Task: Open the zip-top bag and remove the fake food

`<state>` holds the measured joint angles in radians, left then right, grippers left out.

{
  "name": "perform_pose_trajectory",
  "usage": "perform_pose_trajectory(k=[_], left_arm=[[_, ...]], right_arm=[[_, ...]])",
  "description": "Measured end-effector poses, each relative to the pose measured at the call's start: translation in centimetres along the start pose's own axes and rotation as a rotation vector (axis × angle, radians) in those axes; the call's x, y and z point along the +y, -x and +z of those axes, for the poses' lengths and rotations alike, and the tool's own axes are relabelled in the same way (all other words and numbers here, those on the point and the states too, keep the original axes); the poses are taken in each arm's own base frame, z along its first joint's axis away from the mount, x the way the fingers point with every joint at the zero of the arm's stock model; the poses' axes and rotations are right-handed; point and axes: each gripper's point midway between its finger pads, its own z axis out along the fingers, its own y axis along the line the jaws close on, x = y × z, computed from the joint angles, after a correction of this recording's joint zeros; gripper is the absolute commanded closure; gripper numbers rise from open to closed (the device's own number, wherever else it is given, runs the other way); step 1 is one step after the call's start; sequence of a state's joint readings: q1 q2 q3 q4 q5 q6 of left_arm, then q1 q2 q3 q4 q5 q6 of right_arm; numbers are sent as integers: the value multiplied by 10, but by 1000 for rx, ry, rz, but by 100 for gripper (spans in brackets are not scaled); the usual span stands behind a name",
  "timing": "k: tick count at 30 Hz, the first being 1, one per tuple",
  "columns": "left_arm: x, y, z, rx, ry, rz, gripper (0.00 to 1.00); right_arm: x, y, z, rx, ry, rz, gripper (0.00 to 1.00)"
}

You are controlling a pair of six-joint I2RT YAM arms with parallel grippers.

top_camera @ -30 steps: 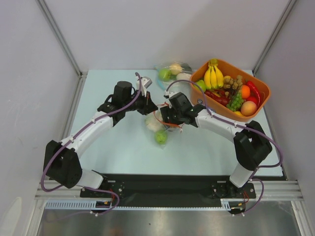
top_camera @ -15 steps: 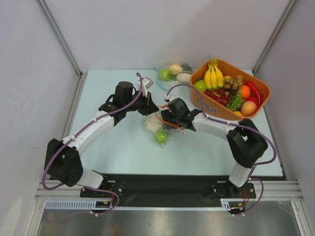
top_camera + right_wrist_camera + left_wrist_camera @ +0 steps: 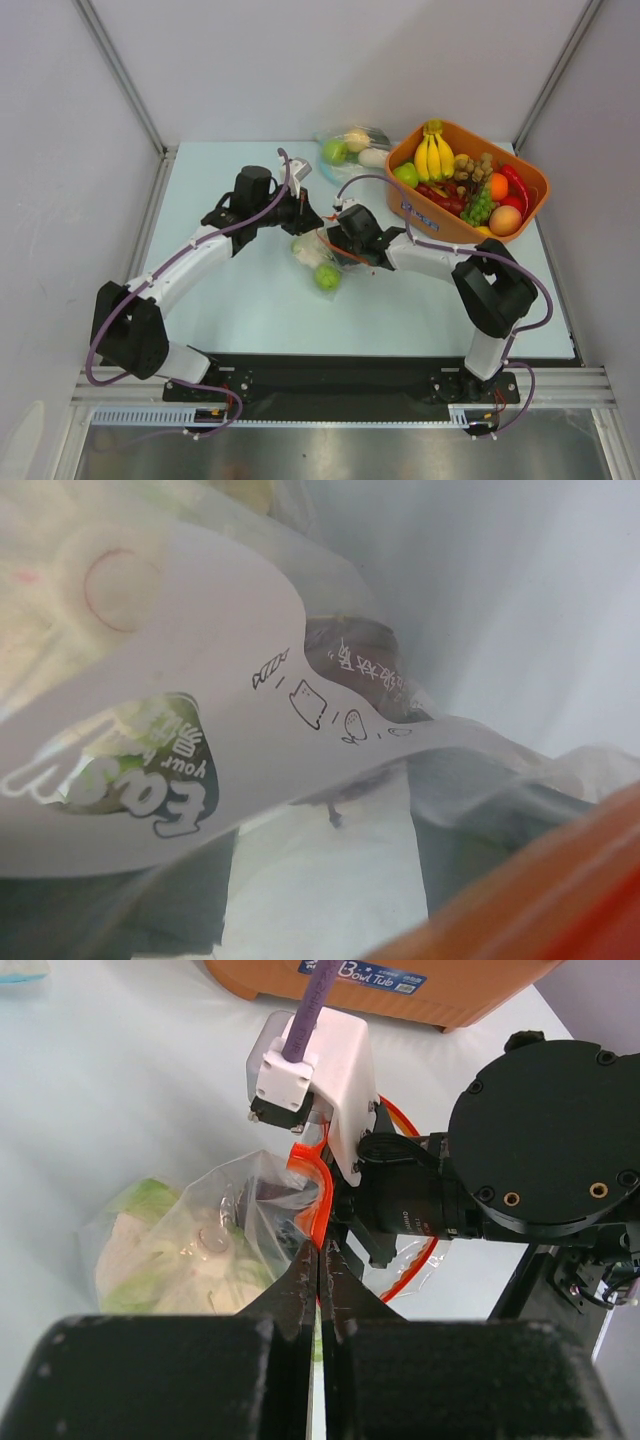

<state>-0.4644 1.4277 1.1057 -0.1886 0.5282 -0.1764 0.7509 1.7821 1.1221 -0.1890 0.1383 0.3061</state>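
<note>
My left pincer is pinched shut on the orange-red zip strip of the crinkly clear plastic bag, which lies on the pale table. My right pincer noses at the bag's mouth, and I can't tell how wide it stands. The mouth seems open, but the green-and-white toy food isn't out yet.

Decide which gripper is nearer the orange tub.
Right. The right gripper, at the zip-top bag's mouth, lies between the orange tub and the left gripper, which pinches the bag.

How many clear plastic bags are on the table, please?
2. The zip-top bag lies at mid-table. The other clear bag lies at the far edge, just left of the orange tub. No other shows, though one might be hidden.
</note>
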Motion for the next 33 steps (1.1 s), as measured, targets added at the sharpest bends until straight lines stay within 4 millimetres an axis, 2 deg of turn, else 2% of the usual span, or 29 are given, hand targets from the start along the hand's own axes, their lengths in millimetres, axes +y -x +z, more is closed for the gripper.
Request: perform_pose_trajectory(k=[2,10,26,33], left_arm=[[0,0,0,1,0,-2,100],[-1,-1,1,4,-1,-5,100],[-1,-3,4,8,15,6,99],[0,-3,4,8,17,5,100]], right_arm=[[-1,0,0,0,-4,-1,71],[-2,2,-19,7,-3,-6,75],[32,40,-93,-83,202,21,76],[44,58,-132,-143,315,56,76]])
